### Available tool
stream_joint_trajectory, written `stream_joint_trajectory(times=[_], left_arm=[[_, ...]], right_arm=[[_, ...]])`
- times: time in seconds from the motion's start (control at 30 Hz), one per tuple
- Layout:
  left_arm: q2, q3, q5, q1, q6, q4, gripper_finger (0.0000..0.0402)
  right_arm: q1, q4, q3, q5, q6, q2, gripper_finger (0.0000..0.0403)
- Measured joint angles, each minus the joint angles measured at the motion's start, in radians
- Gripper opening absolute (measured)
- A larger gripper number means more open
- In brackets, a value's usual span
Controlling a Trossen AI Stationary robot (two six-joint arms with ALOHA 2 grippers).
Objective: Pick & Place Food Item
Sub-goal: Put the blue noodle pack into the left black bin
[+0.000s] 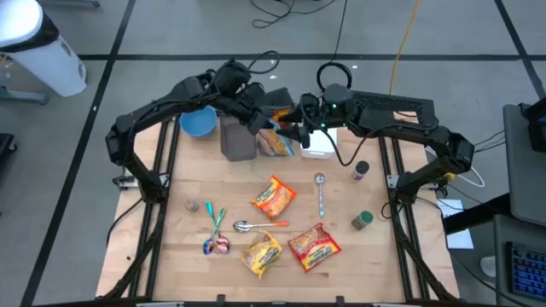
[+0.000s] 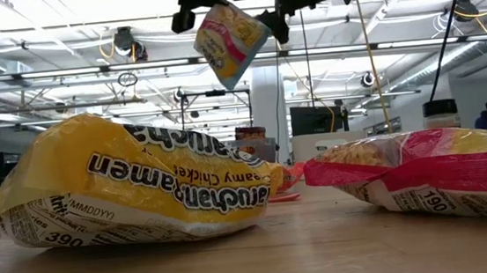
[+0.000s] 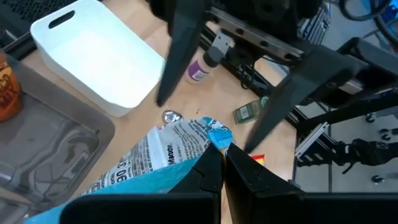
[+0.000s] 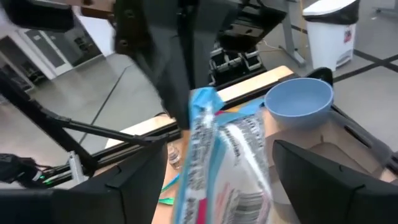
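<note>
Above the back of the wooden table (image 1: pixel 341 213), between the grey plastic bin (image 1: pixel 237 141) and the white rectangular tub (image 1: pixel 319 143), a blue-and-yellow crinkly ramen packet (image 1: pixel 275 141) hangs in the air. The left gripper (image 3: pixel 222 163) is clamped tight on the packet's flat sealed seam, so the packet dangles tilted below it. Just beside it, the right gripper (image 4: pixel 214 165) stands with fingers spread wide on either side of the packet, not yet pressing it; this looks like a handover.

Judging by its look, the packet is light, with thin, slippery film that bends and rustles, and a brittle noodle block inside that could crack under a hard squeeze. The safest hold is probably the flat seam or the free end, pinched firmly. Three more ramen packets (image 1: pixel 273 198) lie on the table's front half.
</note>
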Motion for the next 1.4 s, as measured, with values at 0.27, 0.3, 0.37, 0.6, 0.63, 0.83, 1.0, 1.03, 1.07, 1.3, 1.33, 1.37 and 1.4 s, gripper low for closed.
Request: stream_joint_trajectory(times=[0.27, 0.3, 0.37, 0.6, 0.63, 0.83, 1.0, 1.03, 1.07, 1.3, 1.33, 1.37, 1.4], left_arm=[[0.009, 0.006, -0.002, -0.012, 0.002, 0.002, 0.0004], [0.009, 0.006, -0.003, -0.012, 0.002, 0.002, 0.0004], [0.009, 0.006, -0.006, -0.011, -0.001, 0.006, 0.0004], [0.009, 0.006, -0.009, -0.022, -0.001, 0.009, 0.0004], [0.009, 0.006, -0.008, -0.024, -0.001, 0.009, 0.0004], [0.009, 0.006, -0.011, -0.032, 0.000, 0.007, 0.0004], [0.009, 0.006, -0.010, -0.031, 0.001, 0.007, 0.0004], [0.009, 0.006, -0.011, -0.031, 0.002, 0.009, 0.0004], [0.008, 0.006, -0.011, -0.030, 0.003, 0.009, 0.0004], [0.008, 0.006, -0.011, -0.031, 0.003, 0.006, 0.0004], [0.008, 0.006, -0.011, -0.031, 0.003, 0.006, 0.0004], [0.008, 0.006, -0.011, -0.031, 0.003, 0.005, 0.0005], [0.008, 0.006, -0.011, -0.031, 0.003, 0.005, 0.0006]], right_arm=[[0.010, 0.007, 0.000, 0.005, 0.002, 0.000, 0.0268], [0.013, 0.014, 0.000, 0.004, 0.002, 0.000, 0.0265], [0.013, 0.026, 0.000, 0.005, 0.002, 0.000, 0.0258], [0.022, 0.029, -0.001, -0.003, 0.032, 0.032, 0.0220], [0.026, 0.031, -0.001, -0.004, 0.035, 0.038, 0.0213], [0.052, 0.039, 0.000, -0.004, 0.035, 0.058, 0.0174], [0.052, 0.089, 0.000, -0.003, 0.048, 0.057, 0.0157], [0.052, 0.100, 0.000, -0.004, 0.056, 0.057, 0.0154], [0.052, 0.111, 0.000, -0.004, 0.057, 0.056, 0.0153], [0.052, 0.120, 0.000, -0.004, 0.066, 0.056, 0.0141], [0.052, 0.120, 0.000, -0.005, 0.065, 0.056, 0.0138], [0.052, 0.120, 0.000, -0.005, 0.065, 0.056, 0.0134], [0.052, 0.119, -0.001, -0.005, 0.065, 0.056, 0.0130]])
